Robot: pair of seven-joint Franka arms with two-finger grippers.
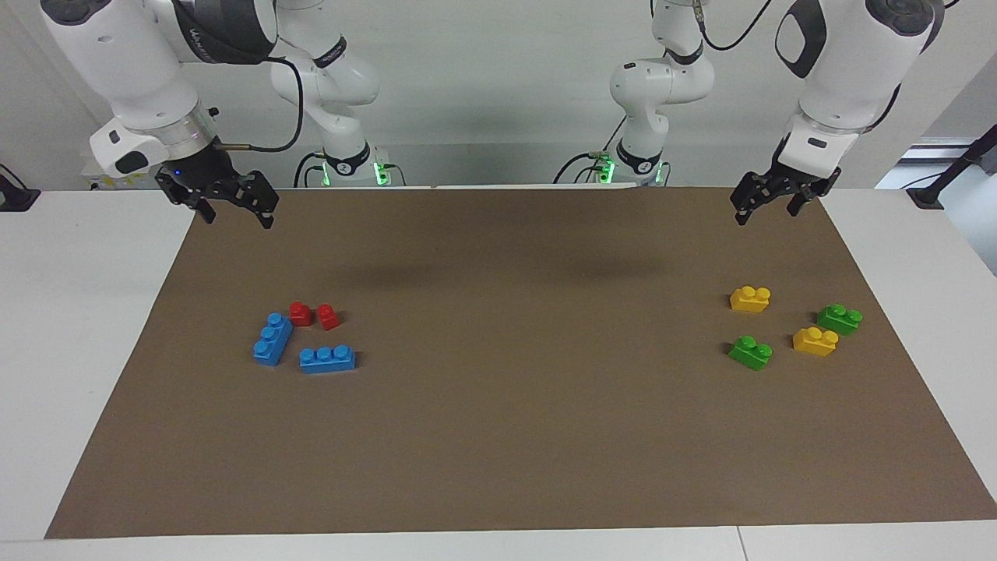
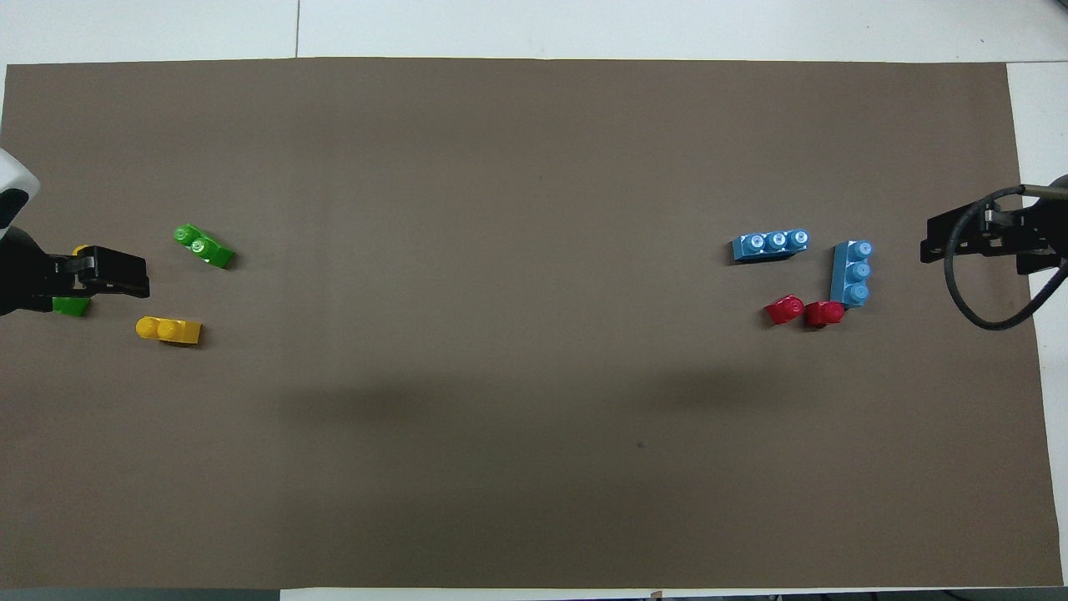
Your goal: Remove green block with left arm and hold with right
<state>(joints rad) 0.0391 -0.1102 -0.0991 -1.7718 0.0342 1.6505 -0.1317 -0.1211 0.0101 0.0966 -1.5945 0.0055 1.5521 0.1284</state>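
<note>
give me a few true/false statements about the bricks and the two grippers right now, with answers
1. The left gripper holds a green brick. False: it hangs open and empty, raised above the mat.
2. Two blue bricks have three studs each. True.
3. The green block is stacked on a yellow brick. False: it lies alone on the brown mat.
4. The right gripper is open and holds nothing. True.
5. The red bricks lie beside the yellow ones. False: they lie by the blue bricks, toward the right arm's end.
</note>
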